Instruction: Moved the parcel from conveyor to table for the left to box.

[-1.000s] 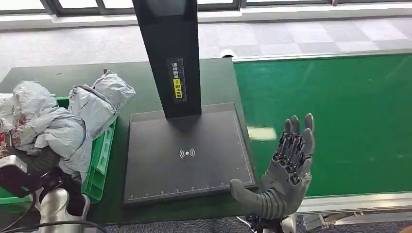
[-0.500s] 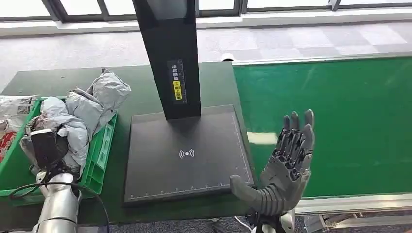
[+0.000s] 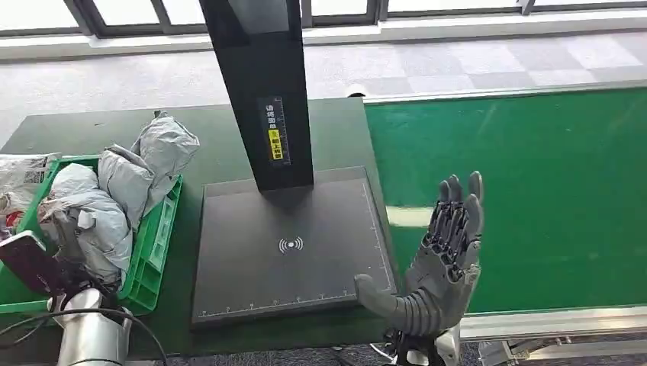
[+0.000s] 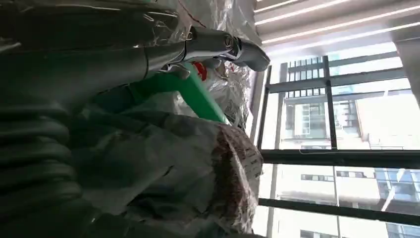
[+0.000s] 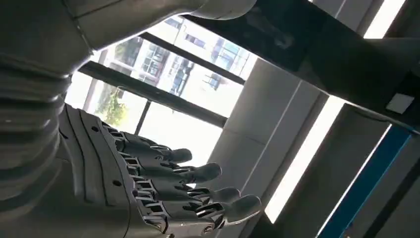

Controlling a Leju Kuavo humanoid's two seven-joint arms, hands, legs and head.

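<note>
The grey parcels [image 3: 114, 191] lie heaped in the green crate [image 3: 156, 244] at the left end of the table [image 3: 229, 130], one standing high against the crate's far corner. The green conveyor [image 3: 534, 191] beside the table carries no parcel within the head view, and the black scanner pad [image 3: 294, 248] between crate and belt is bare.

The left hand [image 4: 148, 59] is down at the crate's near corner, among crumpled plastic wrap in its wrist view; whether its fingers grip any of that wrap I cannot tell. The right hand [image 3: 442, 259] hangs just off the pad's near right corner, over the belt's edge, held upright, fingers straight and apart, holding nothing.

So the step in hand looks like taking a parcel out of the crate. To do it well, the left hand should close from both sides round the bag's bulk rather than pinching loose film, and set it flat on the pad. The left hand ought to lift it free of the crate first, lest it drag another parcel out.
</note>
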